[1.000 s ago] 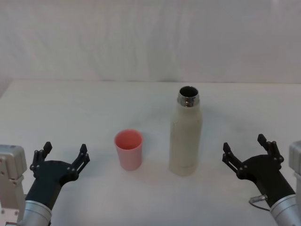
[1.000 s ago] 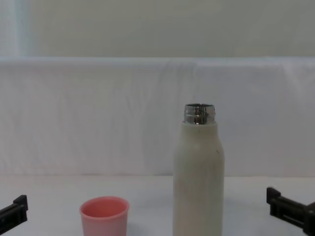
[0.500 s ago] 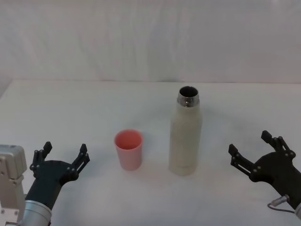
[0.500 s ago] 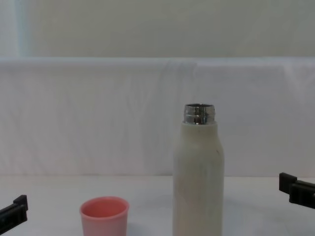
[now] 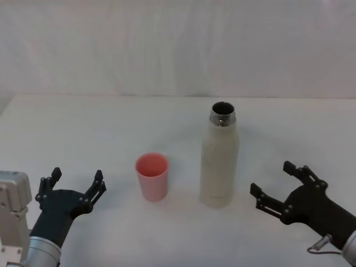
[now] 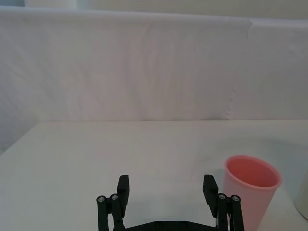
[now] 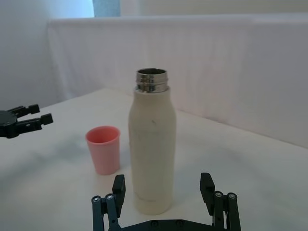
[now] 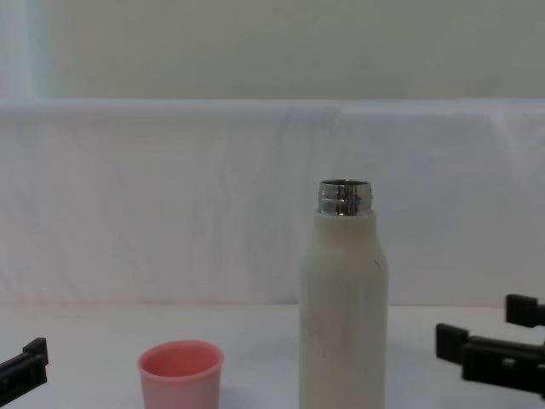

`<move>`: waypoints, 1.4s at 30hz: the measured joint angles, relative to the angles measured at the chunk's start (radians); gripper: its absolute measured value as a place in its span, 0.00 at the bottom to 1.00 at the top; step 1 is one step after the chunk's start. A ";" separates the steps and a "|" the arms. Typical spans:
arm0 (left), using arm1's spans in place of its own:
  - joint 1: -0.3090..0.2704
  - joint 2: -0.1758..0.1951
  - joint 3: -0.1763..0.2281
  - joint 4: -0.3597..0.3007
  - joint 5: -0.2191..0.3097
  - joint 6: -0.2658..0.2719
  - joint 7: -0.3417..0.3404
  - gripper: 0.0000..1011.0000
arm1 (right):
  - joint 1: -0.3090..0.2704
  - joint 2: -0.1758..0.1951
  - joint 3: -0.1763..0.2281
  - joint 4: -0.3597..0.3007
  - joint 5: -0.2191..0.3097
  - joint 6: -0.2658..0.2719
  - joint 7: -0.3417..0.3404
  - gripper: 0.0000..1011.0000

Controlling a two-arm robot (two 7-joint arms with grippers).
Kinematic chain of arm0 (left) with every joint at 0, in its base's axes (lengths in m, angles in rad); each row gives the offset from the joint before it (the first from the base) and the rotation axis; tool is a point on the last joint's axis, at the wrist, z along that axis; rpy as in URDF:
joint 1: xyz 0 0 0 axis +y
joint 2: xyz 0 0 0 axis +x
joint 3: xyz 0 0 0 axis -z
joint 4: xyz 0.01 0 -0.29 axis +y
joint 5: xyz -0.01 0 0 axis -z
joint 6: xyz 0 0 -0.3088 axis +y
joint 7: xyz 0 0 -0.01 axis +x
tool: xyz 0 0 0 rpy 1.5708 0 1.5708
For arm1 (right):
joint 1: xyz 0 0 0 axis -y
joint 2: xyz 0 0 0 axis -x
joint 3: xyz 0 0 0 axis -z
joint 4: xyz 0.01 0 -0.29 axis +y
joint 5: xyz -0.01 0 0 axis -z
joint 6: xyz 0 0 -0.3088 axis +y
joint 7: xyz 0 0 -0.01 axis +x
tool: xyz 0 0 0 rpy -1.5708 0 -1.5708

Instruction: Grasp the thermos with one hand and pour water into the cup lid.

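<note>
The thermos (image 5: 219,161) stands upright and uncapped near the table's middle, its steel neck open at the top. The pink cup lid (image 5: 152,176) stands upright just to its left, a small gap between them. My right gripper (image 5: 272,178) is open, low over the table right of the thermos and turned toward it, touching nothing. In the right wrist view the thermos (image 7: 152,149) stands straight ahead of the open right gripper (image 7: 162,185), with the cup lid (image 7: 103,149) beside it. My left gripper (image 5: 78,179) rests open at the near left; the cup lid (image 6: 251,192) is off to one side of it.
The white table (image 5: 111,122) runs back to a white cloth backdrop (image 5: 178,50). Bare table surface lies around both objects and between the grippers.
My right gripper has swung in from the far right toward the thermos and turned its open fingers to face it. The left gripper, thermos and cup lid have not moved.
</note>
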State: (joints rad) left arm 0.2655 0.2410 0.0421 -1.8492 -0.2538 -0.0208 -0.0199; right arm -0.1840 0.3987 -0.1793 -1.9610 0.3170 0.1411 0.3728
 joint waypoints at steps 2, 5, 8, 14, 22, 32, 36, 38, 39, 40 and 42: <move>0.000 0.000 0.000 0.000 0.000 0.000 0.000 0.99 | 0.009 0.004 -0.011 0.006 0.000 0.001 0.001 0.99; 0.000 0.000 0.000 0.000 0.000 0.000 0.000 0.99 | 0.035 0.007 -0.042 0.025 -0.006 0.007 -0.002 0.99; 0.000 0.000 0.000 0.000 0.000 0.000 0.000 0.99 | 0.049 0.007 -0.056 0.035 -0.010 0.009 -0.007 0.99; 0.000 0.000 0.000 0.000 0.000 0.000 0.000 0.99 | 0.093 0.002 -0.094 0.071 -0.013 0.015 -0.023 0.99; 0.000 0.000 0.000 0.000 0.000 0.000 0.000 0.99 | 0.148 -0.010 -0.134 0.112 -0.016 0.023 -0.035 0.99; 0.000 0.000 0.000 0.000 0.000 0.000 0.000 0.99 | 0.204 -0.029 -0.165 0.160 -0.019 0.034 -0.046 0.99; 0.000 0.000 0.000 0.000 0.000 0.000 0.000 0.99 | 0.224 -0.036 -0.170 0.176 -0.015 0.039 -0.049 0.99; 0.000 0.000 0.000 0.000 0.000 0.000 0.000 0.99 | 0.228 -0.038 -0.172 0.179 -0.014 0.041 -0.050 0.99; 0.000 0.000 0.000 0.000 0.000 0.000 0.000 0.99 | 0.232 -0.040 -0.174 0.183 -0.012 0.042 -0.051 0.99; 0.000 0.000 0.000 0.000 0.000 0.000 0.000 0.99 | 0.234 -0.040 -0.175 0.185 -0.011 0.042 -0.051 0.99; 0.000 0.000 0.000 0.000 0.000 0.000 0.000 0.99 | 0.238 -0.043 -0.177 0.189 -0.009 0.042 -0.052 0.99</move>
State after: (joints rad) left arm 0.2655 0.2409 0.0421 -1.8493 -0.2538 -0.0208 -0.0199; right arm 0.0543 0.3560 -0.3563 -1.7718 0.3082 0.1835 0.3211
